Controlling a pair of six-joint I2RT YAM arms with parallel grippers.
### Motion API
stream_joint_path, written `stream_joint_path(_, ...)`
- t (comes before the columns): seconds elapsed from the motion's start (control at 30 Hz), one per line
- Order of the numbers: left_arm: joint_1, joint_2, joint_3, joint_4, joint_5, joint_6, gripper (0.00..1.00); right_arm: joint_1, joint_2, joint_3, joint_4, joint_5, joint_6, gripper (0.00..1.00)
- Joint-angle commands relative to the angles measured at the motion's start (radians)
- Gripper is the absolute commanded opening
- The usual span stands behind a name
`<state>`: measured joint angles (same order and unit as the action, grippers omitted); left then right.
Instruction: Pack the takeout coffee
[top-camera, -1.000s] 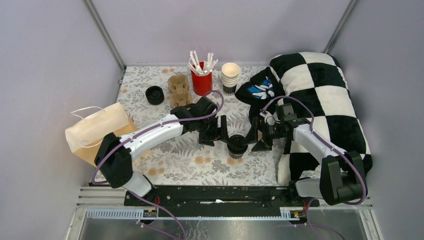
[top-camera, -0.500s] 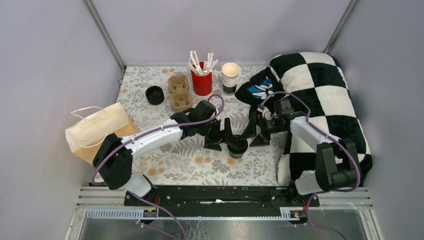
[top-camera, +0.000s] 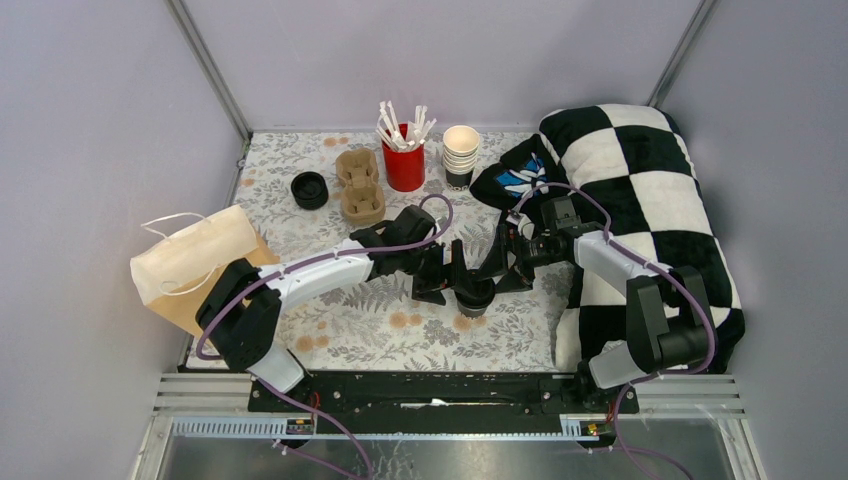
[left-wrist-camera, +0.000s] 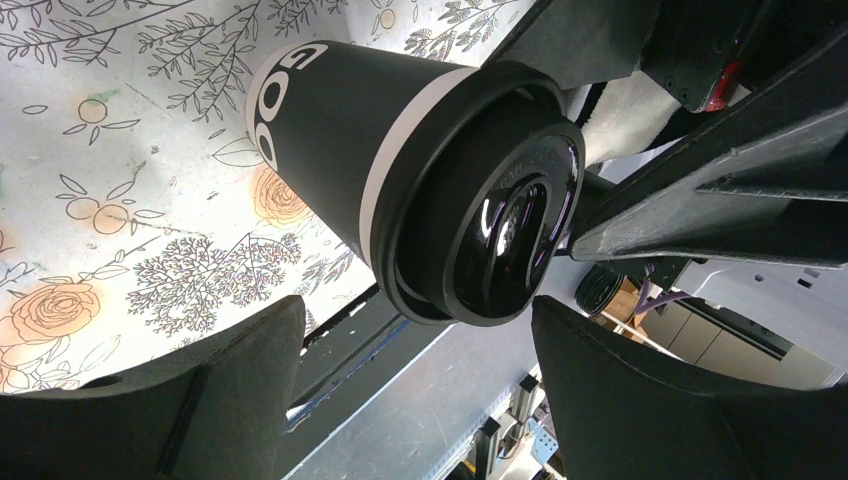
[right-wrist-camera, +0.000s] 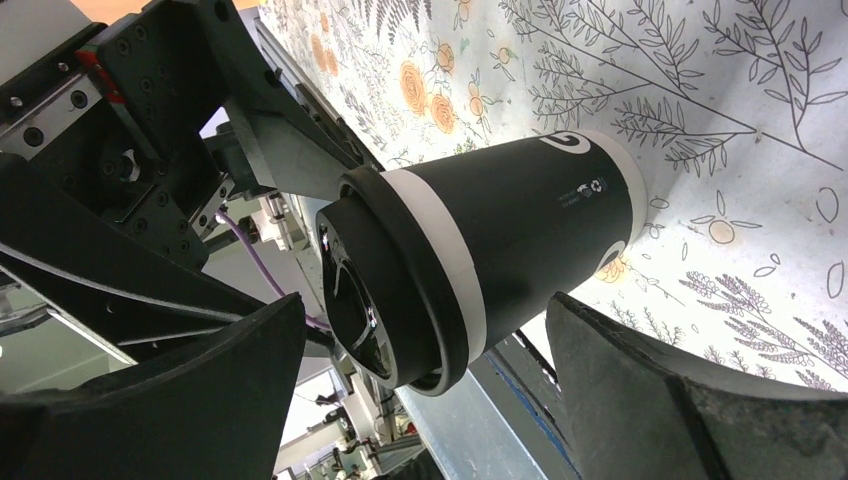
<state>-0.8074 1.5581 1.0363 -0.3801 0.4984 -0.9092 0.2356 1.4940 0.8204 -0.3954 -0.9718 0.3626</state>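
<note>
I find left gripper (left-wrist-camera: 418, 312) and right gripper (right-wrist-camera: 428, 308) both spread wide, flanking the upright takeout cup (top-camera: 475, 292), seemingly not touching it; closing both together risks a collision that topples it.

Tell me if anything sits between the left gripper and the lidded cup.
Nothing visible does. The lidded cup stands directly in front of the left gripper, whose jaws are open. The right gripper, also open, faces the same cup from the opposite side.
</note>
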Motion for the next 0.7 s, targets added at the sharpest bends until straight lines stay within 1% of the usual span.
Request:
stream_joint_path(0.0,0.000,0.005,0.004,0.051,0.020,0.012,0.86,0.011,0.025,0.017,0.034,-0.043,0.007,0.95)
stream_joint_path(0.13,0.001,0.003,-0.026,0.059,0.019,0.008,0.85,0.011,0.049,0.013,0.047,-0.041,0.016,0.93)
stream_joint_path(0.37,0.002,-0.015,-0.086,0.069,0.005,0.006,0.81,0.010,0.066,-0.086,0.175,-0.068,0.103,0.87)
stream_joint_path(0.67,0.008,-0.015,-0.174,0.102,-0.026,0.015,0.78,-0.025,0.120,-0.103,0.179,0.002,0.100,0.80)
